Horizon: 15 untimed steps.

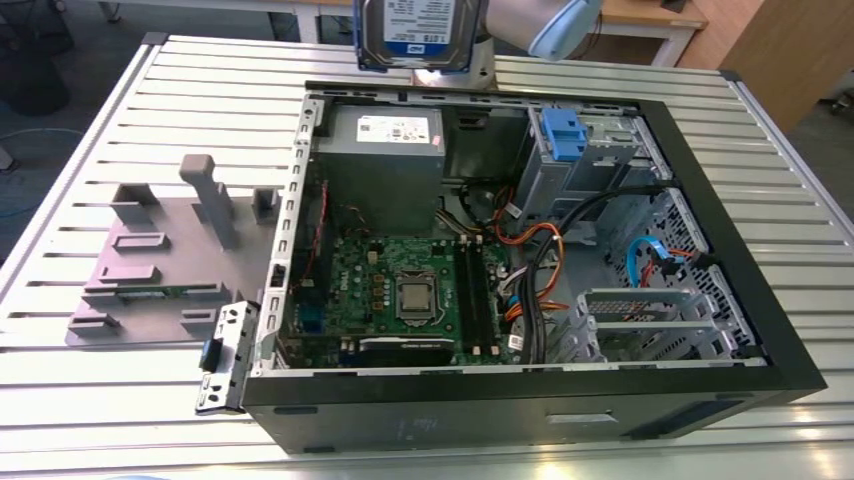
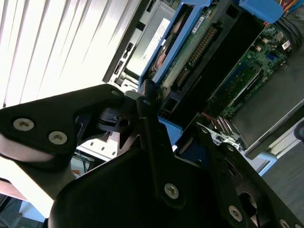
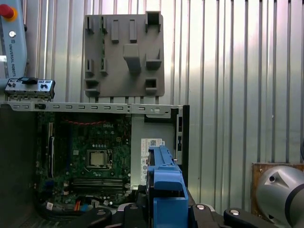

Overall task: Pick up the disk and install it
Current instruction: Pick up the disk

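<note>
- Disk [image 1: 411, 35] aloft, label outward, hanging just above the far edge of the open computer case [image 1: 747, 300], over the grey power supply [image 1: 384, 150].
- Gripper [image 3: 165, 211] jaws clamped on it, blue rail between them.
- Pickup looks done; seating inside the case remains.

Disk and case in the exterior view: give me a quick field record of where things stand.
disk: off the table, held up over the case's far side, label showing
gripper: shut on the disk
case: open, lying on the table
grey tray: on the table, exterior view's left of the case
install: not yet done
</note>
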Available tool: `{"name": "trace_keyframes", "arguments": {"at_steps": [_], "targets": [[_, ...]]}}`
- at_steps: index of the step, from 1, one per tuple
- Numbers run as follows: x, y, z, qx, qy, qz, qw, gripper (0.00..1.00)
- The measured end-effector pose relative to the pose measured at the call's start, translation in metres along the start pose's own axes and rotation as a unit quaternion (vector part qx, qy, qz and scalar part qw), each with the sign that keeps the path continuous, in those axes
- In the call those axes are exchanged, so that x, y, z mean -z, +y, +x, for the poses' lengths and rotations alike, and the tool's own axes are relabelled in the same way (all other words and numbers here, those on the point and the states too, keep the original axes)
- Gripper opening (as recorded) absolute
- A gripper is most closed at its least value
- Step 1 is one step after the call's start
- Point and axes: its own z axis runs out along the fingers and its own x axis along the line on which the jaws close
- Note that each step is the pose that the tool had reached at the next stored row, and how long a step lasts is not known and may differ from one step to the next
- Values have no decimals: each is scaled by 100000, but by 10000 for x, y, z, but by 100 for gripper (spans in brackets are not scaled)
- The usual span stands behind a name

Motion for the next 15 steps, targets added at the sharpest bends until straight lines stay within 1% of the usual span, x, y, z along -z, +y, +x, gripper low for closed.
{"name": "trace_keyframes", "arguments": {"at_steps": [15], "targets": [[-1,-33,0,-2,1,0,100000,36]]}}
